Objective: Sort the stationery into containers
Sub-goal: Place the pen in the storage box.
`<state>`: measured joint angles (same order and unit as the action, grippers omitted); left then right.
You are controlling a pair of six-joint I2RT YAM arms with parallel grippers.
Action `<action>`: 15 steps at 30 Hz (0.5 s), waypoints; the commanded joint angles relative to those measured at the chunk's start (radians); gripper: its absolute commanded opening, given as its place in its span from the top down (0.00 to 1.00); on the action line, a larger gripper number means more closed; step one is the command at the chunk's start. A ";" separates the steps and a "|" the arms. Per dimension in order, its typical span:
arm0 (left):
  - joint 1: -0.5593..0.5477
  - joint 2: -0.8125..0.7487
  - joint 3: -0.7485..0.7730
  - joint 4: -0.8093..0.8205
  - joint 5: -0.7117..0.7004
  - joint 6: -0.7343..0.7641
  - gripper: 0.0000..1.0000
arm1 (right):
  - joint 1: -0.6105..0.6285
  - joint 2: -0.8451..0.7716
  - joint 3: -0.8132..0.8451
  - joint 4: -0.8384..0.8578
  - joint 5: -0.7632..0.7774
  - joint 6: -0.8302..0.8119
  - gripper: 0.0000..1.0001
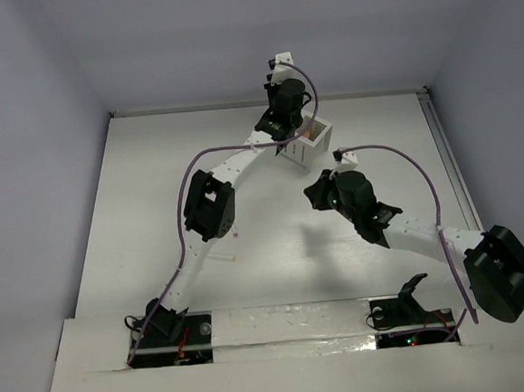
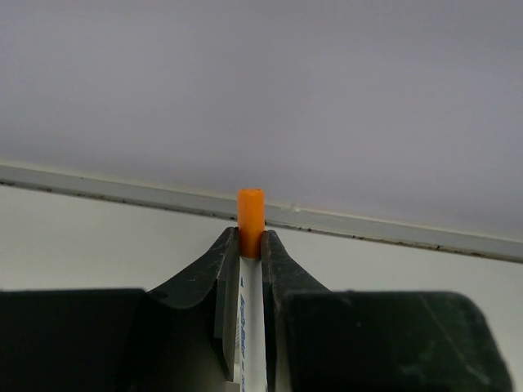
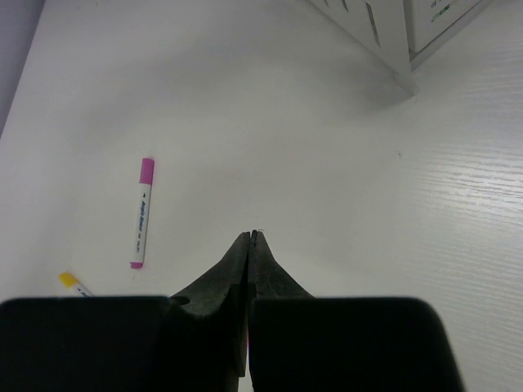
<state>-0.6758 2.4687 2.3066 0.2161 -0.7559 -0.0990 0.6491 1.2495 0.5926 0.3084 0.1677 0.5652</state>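
My left gripper [image 2: 251, 238] is shut on a thin white pen with an orange cap [image 2: 251, 214]. The cap sticks out past the fingertips and the pen lies along the jaws. In the top view this gripper [image 1: 279, 126] is raised beside the left side of the white slatted box [image 1: 317, 143] at the back. My right gripper [image 3: 252, 237] is shut and empty, well above the table in front of the box [image 3: 384, 33]. A white pen with magenta ends [image 3: 141, 214] and a pen with a yellow end [image 3: 72, 282] lie to its left.
The table's far edge strip [image 2: 392, 229] and the grey wall stand ahead of the left gripper. In the top view the two loose pens [image 1: 237, 245] lie close to the left arm's elbow [image 1: 208, 205]. The right arm [image 1: 410, 230] crosses the right half of the table.
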 commanded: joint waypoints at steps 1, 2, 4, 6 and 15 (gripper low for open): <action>-0.001 -0.014 0.050 0.074 -0.013 0.035 1.00 | 0.007 -0.010 -0.004 0.049 0.004 -0.007 1.00; -0.001 -0.010 0.039 0.081 -0.007 0.032 1.00 | 0.007 -0.004 -0.004 0.051 0.006 -0.007 1.00; -0.001 -0.007 0.027 0.086 -0.003 0.021 1.00 | 0.007 0.001 -0.001 0.052 0.007 -0.008 1.00; -0.001 -0.004 0.007 0.092 0.009 0.012 1.00 | 0.007 0.005 -0.001 0.055 0.009 -0.010 1.00; -0.001 -0.048 -0.059 0.132 0.032 -0.007 0.71 | 0.007 0.036 0.022 0.060 -0.002 -0.018 0.99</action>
<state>-0.6727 2.4775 2.2639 0.2817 -0.7311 -0.0990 0.6495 1.2755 0.5919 0.3149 0.1665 0.5613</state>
